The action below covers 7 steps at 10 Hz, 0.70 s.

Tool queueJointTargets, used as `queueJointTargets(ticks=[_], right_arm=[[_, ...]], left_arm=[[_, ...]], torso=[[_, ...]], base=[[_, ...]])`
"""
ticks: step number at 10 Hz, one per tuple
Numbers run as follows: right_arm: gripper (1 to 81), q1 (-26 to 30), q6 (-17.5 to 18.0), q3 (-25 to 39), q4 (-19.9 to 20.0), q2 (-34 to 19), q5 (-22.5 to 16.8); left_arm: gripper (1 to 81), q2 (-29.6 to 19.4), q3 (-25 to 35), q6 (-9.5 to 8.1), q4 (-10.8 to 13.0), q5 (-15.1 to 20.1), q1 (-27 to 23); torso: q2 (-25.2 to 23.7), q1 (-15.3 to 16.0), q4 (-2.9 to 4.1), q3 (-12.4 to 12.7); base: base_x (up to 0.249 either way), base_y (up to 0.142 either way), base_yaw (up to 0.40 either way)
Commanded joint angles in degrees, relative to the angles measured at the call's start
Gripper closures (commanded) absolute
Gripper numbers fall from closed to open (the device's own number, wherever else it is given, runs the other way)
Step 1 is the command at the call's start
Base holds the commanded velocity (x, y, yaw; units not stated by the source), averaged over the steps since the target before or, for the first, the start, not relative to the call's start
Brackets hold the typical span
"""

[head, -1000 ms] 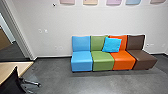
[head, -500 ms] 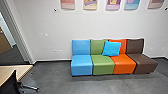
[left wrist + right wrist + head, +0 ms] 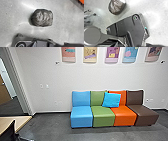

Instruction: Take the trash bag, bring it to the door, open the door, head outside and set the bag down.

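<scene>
A dark, shiny trash bag (image 3: 42, 18) lies on the grey floor in the left wrist view, apart from the robot's base. The same bag (image 3: 116, 7) appears in the right wrist view, past the edge of the base plate, with bare floor around it. Nothing is seen touching it. How my two grippers stand cannot be made out. In the head view, a brown door (image 3: 3, 92) stands beyond an opening at the far left.
Joined blue, green, orange and brown seats (image 3: 103, 117) line the wall, with a bright blue cushion (image 3: 111, 99) on them. At the lower left are a light wooden table (image 3: 21, 121) and a black chair (image 3: 9, 133). Chair legs (image 3: 91, 15) show in the right wrist view.
The head camera's view has shifted upward, bringing more of the wall posters into sight and less of the chair. The seats and cushion stay where they were.
</scene>
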Motion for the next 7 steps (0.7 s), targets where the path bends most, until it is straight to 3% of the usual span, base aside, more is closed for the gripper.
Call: queueJointTargets(ticks=[1, 4, 6, 7], right_arm=[[1.0, 5.3, 0.6, 5.9, 1.6, -7.3, 0.2], [1.0, 11.5, 1.5, 7.7, 2.0, -8.1, -3.3], [1.0, 13.7, 1.6, 6.9, 2.0, -6.4, -5.6], [1.0, 14.6, 1.6, 6.8, 2.1, -5.9, -6.1]], left_arm=[[1.0, -0.7, 0.2, -0.29, -1.1, 4.5, -6.4], [1.0, 1.0, 0.1, -0.38, -1.0, 4.9, -6.4], [1.0, 1.4, 0.1, -0.38, -1.1, 4.9, -6.4], [1.0, 1.4, 0.1, -0.38, -1.1, 4.9, -6.4]], torso=[[-5.4, 3.5, 0.00, 0.0], [-11.8, 7.5, 0.00, 0.0], [-15.7, 9.9, 0.00, -5.5], [-17.3, 10.9, 0.00, -6.7]], base=[[0.000, 0.000, 0.000], [0.000, 0.000, 0.000], [0.000, 0.000, 0.000], [0.000, 0.000, 0.000]])
